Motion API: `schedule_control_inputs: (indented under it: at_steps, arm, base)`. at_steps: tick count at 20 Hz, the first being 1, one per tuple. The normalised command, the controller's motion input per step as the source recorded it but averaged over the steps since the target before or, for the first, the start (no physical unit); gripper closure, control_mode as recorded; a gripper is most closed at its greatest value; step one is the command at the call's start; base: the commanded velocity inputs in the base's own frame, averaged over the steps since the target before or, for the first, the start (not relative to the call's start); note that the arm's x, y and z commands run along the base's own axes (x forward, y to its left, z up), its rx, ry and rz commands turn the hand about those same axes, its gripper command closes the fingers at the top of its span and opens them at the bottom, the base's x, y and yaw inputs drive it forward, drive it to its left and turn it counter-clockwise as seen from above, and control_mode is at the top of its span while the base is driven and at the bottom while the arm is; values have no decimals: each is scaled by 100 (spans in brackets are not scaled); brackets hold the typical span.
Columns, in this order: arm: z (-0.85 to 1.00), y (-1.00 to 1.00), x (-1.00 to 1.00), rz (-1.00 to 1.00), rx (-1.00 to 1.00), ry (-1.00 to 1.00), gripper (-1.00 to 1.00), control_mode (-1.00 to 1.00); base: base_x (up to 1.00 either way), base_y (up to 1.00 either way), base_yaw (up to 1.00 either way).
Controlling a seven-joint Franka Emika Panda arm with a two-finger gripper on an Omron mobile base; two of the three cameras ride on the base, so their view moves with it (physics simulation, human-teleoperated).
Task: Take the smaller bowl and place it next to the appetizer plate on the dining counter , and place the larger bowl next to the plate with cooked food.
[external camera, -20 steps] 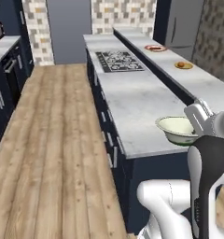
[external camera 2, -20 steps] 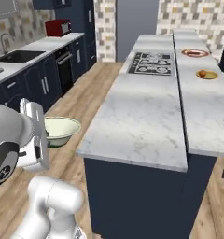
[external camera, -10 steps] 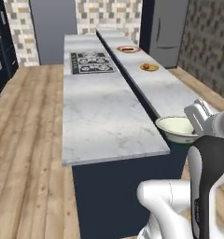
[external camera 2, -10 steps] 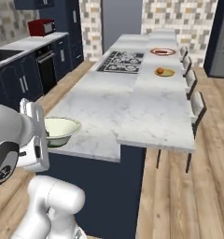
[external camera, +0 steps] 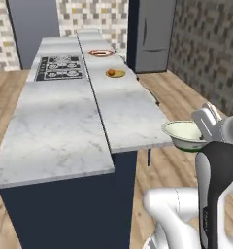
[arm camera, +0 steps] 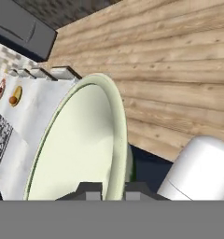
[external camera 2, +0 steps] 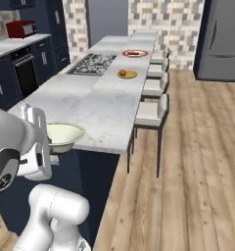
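The claw is clamped on the rim of the smaller bowl, held in the air off the near end of the worktop.

Small round cream-and-green bowl held up off the near end of the long marble-topped dining counter. Black cooktop set in the counter's far half. Small yellow appetizer plate beside the cooktop; white red-rimmed plate behind it.

Dining counter top — polished white-grey marble; smaller bowl — smooth glazed ceramic; floor — matt wood planks.
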Motion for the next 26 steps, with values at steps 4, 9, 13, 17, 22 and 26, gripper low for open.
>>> schedule_control_inputs:
  at_steps: [4, 9, 13, 17, 22, 26]
  arm:
    - [0, 0, 0, 0, 0, 0, 100, 100]
    - [0, 0, 0, 0, 0, 0, 100, 100]
    - [0, 0, 0, 0, 0, 0, 100, 100]
    - [0, 0, 0, 0, 0, 0, 100, 100]
    - [0, 0, 0, 0, 0, 0, 100, 100]
    - [0, 0, 0, 0, 0, 0, 100, 100]
  base:
    - [33, -100, 5]
    - [22, -100, 15]
    - [25, -100, 22]
    - [65, -100, 30]
    - [82, -94, 40]
    - [92, -71, 51]
